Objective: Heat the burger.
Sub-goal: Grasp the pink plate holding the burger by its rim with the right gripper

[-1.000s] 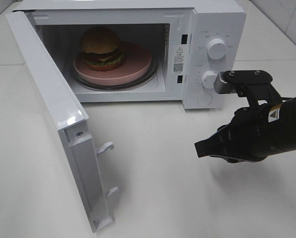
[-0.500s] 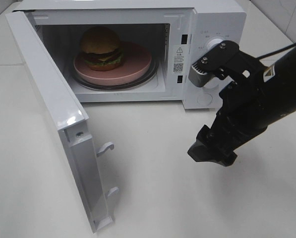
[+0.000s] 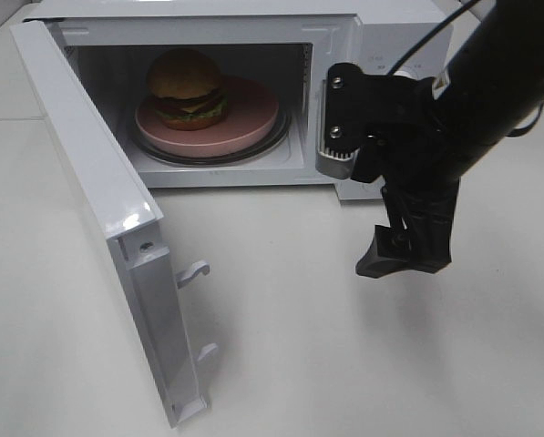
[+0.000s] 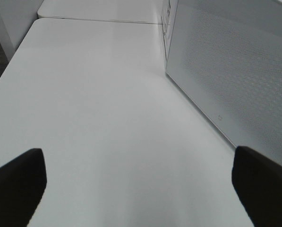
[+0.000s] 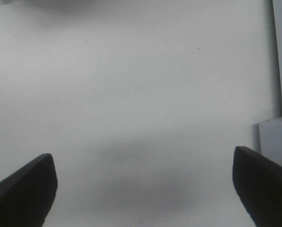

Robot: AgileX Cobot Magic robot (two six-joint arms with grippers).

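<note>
The burger (image 3: 186,87), with a tan-brown bun and green filling, sits on a round pink plate (image 3: 249,123) inside the open white microwave (image 3: 344,27). My right gripper (image 3: 404,259) hangs in front of the microwave's control panel and points down at the table, well to the right of the burger. In the right wrist view the right gripper (image 5: 141,189) is open and empty over bare table. My left gripper (image 4: 141,189) is open and empty and faces along the microwave's perforated side wall (image 4: 235,71). It does not show in the exterior high view.
The microwave door (image 3: 98,209) swings far out to the front left, its latch hooks (image 3: 194,271) facing the right arm. The right arm covers the control knobs. The white table (image 3: 299,364) lies in front. A pale panel edge (image 5: 278,137) shows in the right wrist view.
The right arm has risen and swung left in front of the control panel. Its gripper has turned about its upright axis, still pointing down. The burger, plate and door have not moved.
</note>
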